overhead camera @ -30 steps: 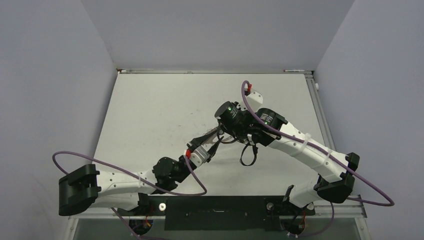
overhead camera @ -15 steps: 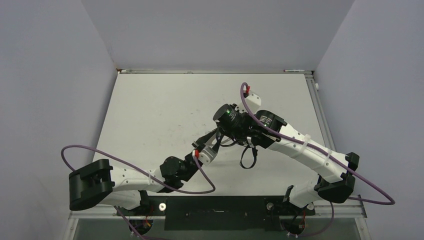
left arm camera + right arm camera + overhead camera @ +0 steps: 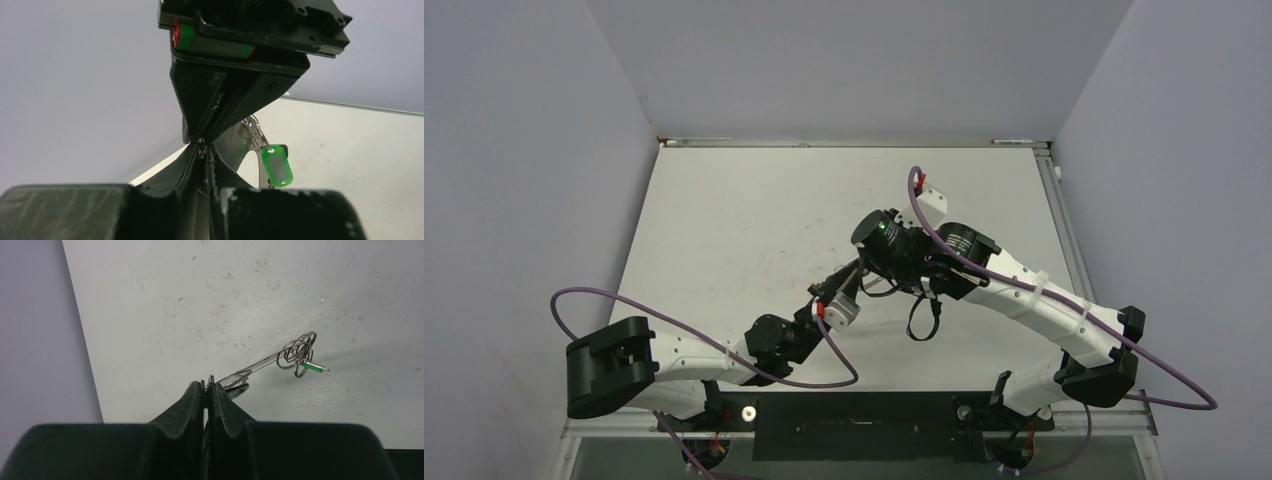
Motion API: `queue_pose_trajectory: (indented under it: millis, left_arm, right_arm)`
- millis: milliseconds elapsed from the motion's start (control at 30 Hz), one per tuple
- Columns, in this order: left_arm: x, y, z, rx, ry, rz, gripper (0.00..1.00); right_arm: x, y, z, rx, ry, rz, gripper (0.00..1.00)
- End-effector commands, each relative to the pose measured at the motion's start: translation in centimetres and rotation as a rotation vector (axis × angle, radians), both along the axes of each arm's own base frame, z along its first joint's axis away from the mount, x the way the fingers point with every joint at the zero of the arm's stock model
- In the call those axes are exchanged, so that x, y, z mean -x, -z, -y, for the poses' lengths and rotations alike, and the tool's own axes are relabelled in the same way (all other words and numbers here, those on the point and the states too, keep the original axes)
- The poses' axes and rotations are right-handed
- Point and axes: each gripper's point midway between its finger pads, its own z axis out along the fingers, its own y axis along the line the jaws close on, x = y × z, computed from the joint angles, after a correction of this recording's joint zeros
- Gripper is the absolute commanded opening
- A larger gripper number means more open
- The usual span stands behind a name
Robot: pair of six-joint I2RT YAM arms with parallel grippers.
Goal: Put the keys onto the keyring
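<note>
Keys point(image 3: 260, 364): tiny, flat, stiff, light, slick metal. I'd expect one to twist or slip in a loose pinch, so take it by the flat head and leave the blade free for the ring. They're held off the surface over the middle of the tabletop point(image 3: 724, 220), where both pincers meet tip to tip.

Near: the left arm lies low, stretched from its base toward centre, with the left pincer point(image 3: 205, 150) angled up. Its fingertips look pressed together; can't tell what's between them, if anything.

Above it: the right arm arches in from the right with the wrist bent back. The right pincer point(image 3: 206, 385) is clenched on the end of a flat silvery holder, which is part of the keyring.

Farther: the holder runs out to a tangle of wire loops, with a green tag point(image 3: 276, 165) dangling off it.
</note>
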Motion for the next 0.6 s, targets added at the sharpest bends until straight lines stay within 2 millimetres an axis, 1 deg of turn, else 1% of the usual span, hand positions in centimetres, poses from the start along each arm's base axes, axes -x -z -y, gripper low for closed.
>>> queue_pose_trajectory:
  millis: [0, 33, 267, 567]
  left_arm:
    - [-0.2, -1.4, -0.5, 0.050, -0.031, 0.022, 0.02]
    - [-0.2, -1.3, -0.5, 0.046, -0.032, 0.022, 0.00]
    - [0.1, -0.8, -0.4, 0.012, -0.039, 0.036, 0.00]
    - [0.4, -0.1, -1.3, 0.000, -0.064, 0.044, 0.00]
  right_arm:
    - [0.3, -2.9, -0.1, -0.095, 0.008, 0.055, 0.05]
    - [0.3, -3.0, -0.1, -0.096, 0.007, 0.056, 0.05]
    - [0.2, -3.9, 0.2, -0.103, 0.015, 0.070, 0.05]
    - [0.3, -5.7, 0.9, -0.112, 0.017, 0.092, 0.05]
